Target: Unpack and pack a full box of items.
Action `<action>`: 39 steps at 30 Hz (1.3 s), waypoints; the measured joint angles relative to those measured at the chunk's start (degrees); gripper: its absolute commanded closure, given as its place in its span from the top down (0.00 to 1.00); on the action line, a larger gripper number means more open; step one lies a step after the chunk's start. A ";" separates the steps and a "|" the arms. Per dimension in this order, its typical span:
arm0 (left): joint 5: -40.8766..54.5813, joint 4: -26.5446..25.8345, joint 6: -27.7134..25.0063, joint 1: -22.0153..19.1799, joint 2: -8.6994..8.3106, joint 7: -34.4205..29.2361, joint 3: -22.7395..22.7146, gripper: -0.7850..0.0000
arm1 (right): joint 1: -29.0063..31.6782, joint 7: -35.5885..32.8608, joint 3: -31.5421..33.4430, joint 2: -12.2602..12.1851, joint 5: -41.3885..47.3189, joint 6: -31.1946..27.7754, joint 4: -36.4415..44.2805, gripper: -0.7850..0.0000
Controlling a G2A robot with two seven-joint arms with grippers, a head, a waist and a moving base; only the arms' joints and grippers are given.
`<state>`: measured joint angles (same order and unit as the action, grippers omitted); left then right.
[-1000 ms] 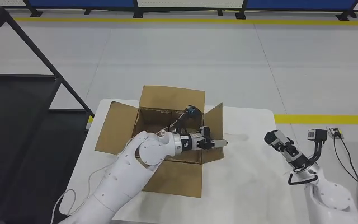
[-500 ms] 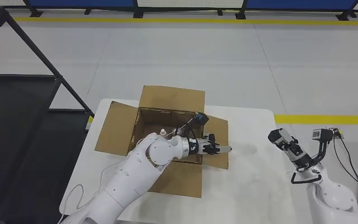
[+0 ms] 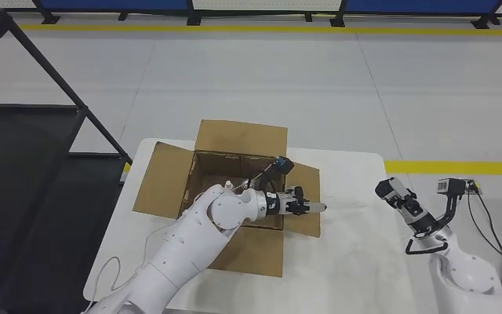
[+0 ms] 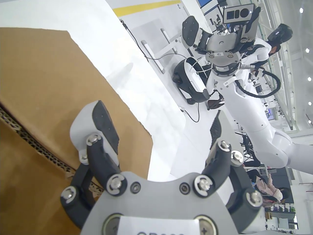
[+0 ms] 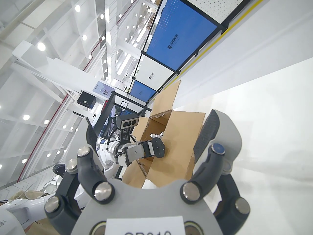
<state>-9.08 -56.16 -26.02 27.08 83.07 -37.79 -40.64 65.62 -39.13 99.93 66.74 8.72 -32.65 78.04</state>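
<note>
Now the cardboard box (image 3: 239, 135) sits open on the white table (image 3: 353, 251), flaps folded out. The left gripper (image 4: 158, 113) hangs wide open and empty over the right-hand flap (image 4: 49, 74), perhaps touching it. The right gripper (image 5: 150, 121), likewise spread and empty, hovers at the table's right edge, well apart from the box.

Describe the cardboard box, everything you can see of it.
The cardboard box is brown corrugated board. It stands open on the white table with all four flaps folded outward. The left gripper, its jaws open, hovers over one side flap; whether it touches the flap can't be judged. The inside is in shadow, but something small and white can be made out.
</note>
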 measured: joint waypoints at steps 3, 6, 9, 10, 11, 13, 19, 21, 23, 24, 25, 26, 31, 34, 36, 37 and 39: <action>-0.02 -0.32 -0.74 0.28 -0.05 0.26 -0.63 1.00 | 0.15 0.44 -0.26 -0.11 -0.21 0.03 0.28 1.00; -0.38 -1.13 -1.31 0.75 -0.24 0.56 -1.53 1.00 | 0.30 0.87 -0.60 -0.23 -0.27 0.08 0.51 1.00; -0.78 -2.11 -1.36 1.24 -0.46 0.35 -2.34 1.00 | 0.49 1.24 -1.07 -0.31 -0.40 0.07 0.82 1.00; -0.89 -2.39 -1.31 1.40 -0.53 0.27 -2.57 1.00 | 0.56 1.25 -1.28 -0.33 -0.53 0.05 0.96 1.00; -1.00 -2.67 -1.25 1.56 -0.60 0.18 -2.79 1.00 | 0.60 1.22 -1.52 -0.36 -0.74 0.07 1.07 1.00; -1.28 -3.26 -1.13 1.93 -0.73 -0.04 -3.25 1.00 | 0.56 1.04 -2.05 -0.44 -1.40 0.36 1.17 1.00; -1.81 -4.37 -0.78 2.74 -0.94 -0.72 -4.14 1.00 | -0.26 0.15 -3.99 -0.52 -0.63 0.14 1.15 1.00; -1.92 -4.61 -0.60 2.92 -0.94 -1.05 -4.22 1.00 | -0.66 -0.39 -4.91 -0.48 0.23 -0.17 1.29 1.00; -2.06 -4.88 -0.46 3.07 -0.88 -1.32 -4.21 1.00 | -1.49 -0.57 -6.20 -0.40 0.55 0.11 1.21 1.00; -2.11 -4.97 -0.39 3.12 -0.84 -1.41 -4.18 1.00 | -1.95 -0.69 -6.82 -0.37 0.48 0.43 1.03 1.00; -2.17 -5.07 -0.31 3.16 -0.78 -1.49 -4.13 1.00 | -2.68 -0.88 -7.65 -0.35 -0.10 1.06 0.62 1.00; -2.24 -5.14 -0.26 3.18 -0.74 -1.54 -4.10 1.00 | -3.29 -1.01 -8.27 -0.34 -0.75 1.77 0.19 1.00; -2.36 -5.32 -0.18 3.30 -0.57 -1.59 -4.24 1.00 | -6.78 -0.60 -11.32 -0.34 -5.81 7.07 -2.88 1.00; -2.06 -5.37 -0.34 3.46 -0.53 -1.75 -4.54 1.00 | -8.18 0.65 -12.44 -0.27 -7.24 8.90 -4.94 1.00; -1.90 -5.38 -0.39 3.52 -0.51 -1.98 -4.69 1.00 | -8.82 1.75 -13.20 -0.18 -8.11 10.01 -5.99 1.00; -1.83 -5.38 -0.44 3.56 -0.50 -2.11 -4.78 1.00 | -9.32 2.32 -13.66 -0.13 -8.55 10.90 -6.71 1.00; -1.77 -5.38 -0.45 3.61 -0.47 -2.34 -4.89 1.00 | -10.28 2.94 -14.28 -0.11 -9.48 12.30 -8.06 1.00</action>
<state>-10.85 -61.54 -26.48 30.69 82.60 -40.13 -45.53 55.34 -36.19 85.65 66.63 -0.77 -20.36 69.98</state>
